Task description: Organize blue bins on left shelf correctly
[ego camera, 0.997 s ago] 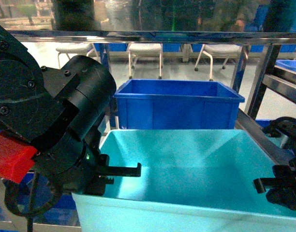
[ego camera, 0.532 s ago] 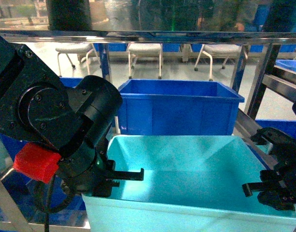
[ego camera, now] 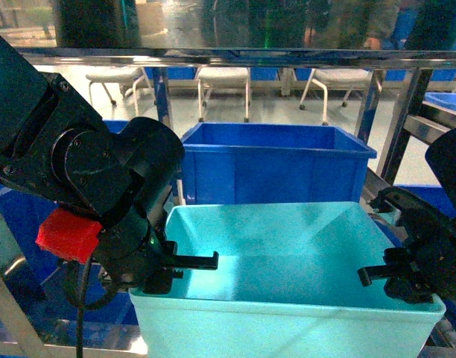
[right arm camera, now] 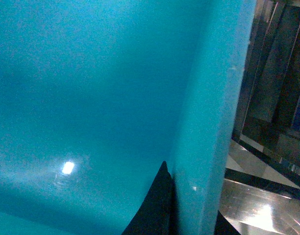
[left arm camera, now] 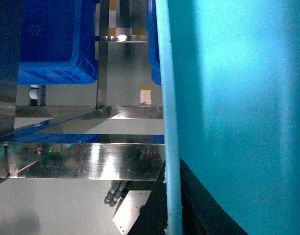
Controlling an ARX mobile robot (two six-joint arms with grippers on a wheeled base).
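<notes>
A light turquoise blue bin (ego camera: 287,246) fills the lower middle of the head view, carried between both arms. My left gripper (ego camera: 176,265) is shut on its left wall, one black finger (ego camera: 202,261) inside the bin. On the opposite wall my right gripper (ego camera: 403,280) is shut as well, with one finger (ego camera: 371,274) reaching inside. The left wrist view shows the thin rim (left arm camera: 168,122) pinched by my left gripper (left arm camera: 172,215). The right wrist view shows the bin wall (right arm camera: 213,107) clamped in my right gripper (right arm camera: 194,218). The left shelf's steel frame (ego camera: 228,56) surrounds the bin.
A dark blue crate (ego camera: 276,160) stands right behind the turquoise bin. A steel upright (ego camera: 403,123) slants on the right, with another blue bin edge (ego camera: 448,101) beyond. A shiny steel rail (left arm camera: 81,161) and a dark blue crate (left arm camera: 52,44) lie below the left gripper. White chairs (ego camera: 224,82) stand far back.
Both arms have carried the turquoise bin forward, away from the camera and toward the dark blue crate. Its near front wall now shows. Both grippers kept their hold.
</notes>
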